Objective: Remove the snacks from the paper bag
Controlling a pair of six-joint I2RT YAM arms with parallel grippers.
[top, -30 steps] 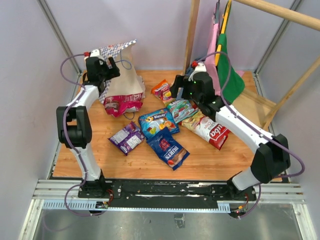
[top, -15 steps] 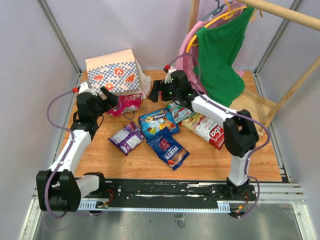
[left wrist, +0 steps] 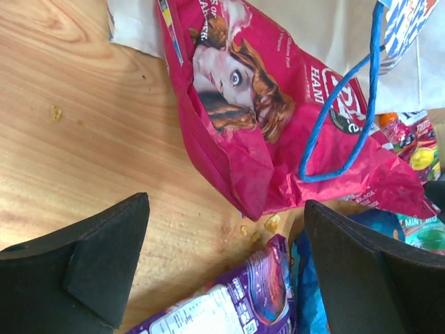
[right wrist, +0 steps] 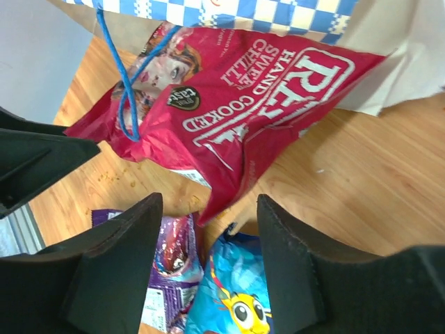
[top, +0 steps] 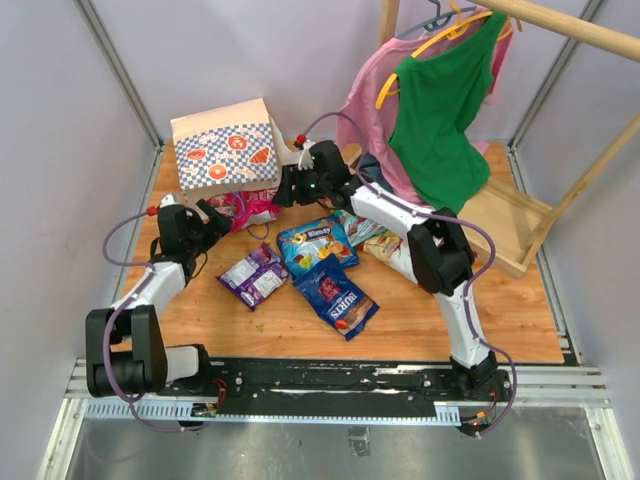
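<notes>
One snack lies at the mouth of the paper bag (top: pixel 225 150): a magenta-pink crisp packet (right wrist: pixel 229 104), flat on the desk (right wrist: pixel 389 174). It sits just ahead of my right end effector (right wrist: pixel 208 216), with its long axis across the part-open, empty jaws. The left end effector (left wrist: pixel 226 216) is wide open and farther off.

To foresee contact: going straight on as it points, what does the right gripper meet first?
Probably the magenta packet: its corner lies between the fingers of the right gripper, though depth is unclear.
</notes>
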